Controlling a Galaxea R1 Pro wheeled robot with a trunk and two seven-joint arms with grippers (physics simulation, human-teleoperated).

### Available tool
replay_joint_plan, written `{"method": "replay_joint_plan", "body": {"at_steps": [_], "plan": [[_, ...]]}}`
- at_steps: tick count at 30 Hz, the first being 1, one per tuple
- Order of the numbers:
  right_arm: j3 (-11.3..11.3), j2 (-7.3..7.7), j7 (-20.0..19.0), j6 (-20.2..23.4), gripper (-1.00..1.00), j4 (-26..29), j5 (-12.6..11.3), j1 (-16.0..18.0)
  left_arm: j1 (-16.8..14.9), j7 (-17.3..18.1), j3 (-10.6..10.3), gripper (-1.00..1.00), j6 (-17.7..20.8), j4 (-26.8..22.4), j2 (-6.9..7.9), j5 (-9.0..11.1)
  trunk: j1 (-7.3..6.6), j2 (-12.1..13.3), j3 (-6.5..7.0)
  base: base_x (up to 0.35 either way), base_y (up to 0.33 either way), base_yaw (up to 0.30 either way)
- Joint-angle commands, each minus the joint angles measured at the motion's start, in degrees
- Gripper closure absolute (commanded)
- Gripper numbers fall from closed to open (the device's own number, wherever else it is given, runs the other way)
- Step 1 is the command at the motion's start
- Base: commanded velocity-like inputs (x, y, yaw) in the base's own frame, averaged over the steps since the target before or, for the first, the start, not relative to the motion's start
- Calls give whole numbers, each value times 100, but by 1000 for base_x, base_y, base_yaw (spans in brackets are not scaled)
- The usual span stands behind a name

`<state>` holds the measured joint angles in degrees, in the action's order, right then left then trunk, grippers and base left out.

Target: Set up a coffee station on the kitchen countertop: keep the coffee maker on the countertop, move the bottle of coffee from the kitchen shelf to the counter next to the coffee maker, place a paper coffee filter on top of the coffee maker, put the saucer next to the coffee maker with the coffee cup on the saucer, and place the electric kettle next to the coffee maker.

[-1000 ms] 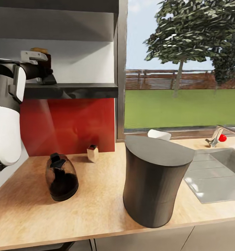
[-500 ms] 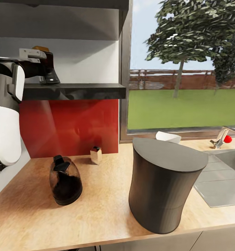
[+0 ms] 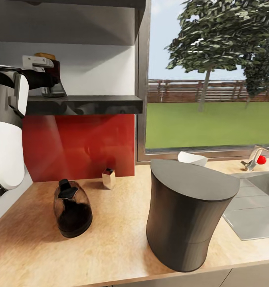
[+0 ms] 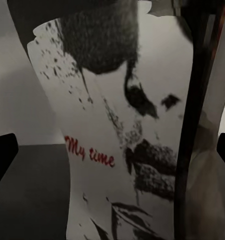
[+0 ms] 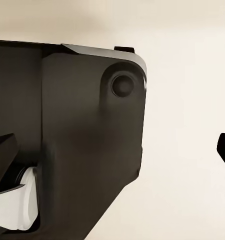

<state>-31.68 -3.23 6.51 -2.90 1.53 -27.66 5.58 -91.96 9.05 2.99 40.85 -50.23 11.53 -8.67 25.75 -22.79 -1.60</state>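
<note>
Left tool (image 3: 54, 85) on the kitchen shelf (image 3: 82, 104) around the bottle of coffee (image 4: 122, 145) — grip unclear, right tool (image 5: 112, 150) spread wide

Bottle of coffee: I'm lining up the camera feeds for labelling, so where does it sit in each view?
Head view: bottle of coffee at upper left on the kitchen shelf, mostly behind the left gripper; its orange cap peeks out.
Left wrist view: its white label looms close, between the fingertips.
Right wrist view: a dark robot panel against a pale backdrop instead.
Shared landmark: the dark shelf under the bottle.
</note>
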Motion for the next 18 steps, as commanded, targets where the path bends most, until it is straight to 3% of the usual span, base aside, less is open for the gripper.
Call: {"method": "replay_joint_plan", "body": {"at_steps": [1,11,12,18], "plan": [[-49,-2,17,-18,-100,-3,-55,5,-6,53,10,-100,19,-6,-3,-59,4,-13,-14,0,0,0],[-49,-2,17,-18,-100,-3,-55,5,-6,53,1,-100,19,-4,-8,-67,4,-13,-14,0,0,0],[-49,0,17,-18,-100,-3,-55,5,-6,53,5,100,19,-4,-7,-48,4,-13,-14,0,0,0],[-49,4,17,-18,-100,-9,-55,5,-6,60,25,100,19,-4,-2,-13,4,-13,-14,0,0,0]]}}
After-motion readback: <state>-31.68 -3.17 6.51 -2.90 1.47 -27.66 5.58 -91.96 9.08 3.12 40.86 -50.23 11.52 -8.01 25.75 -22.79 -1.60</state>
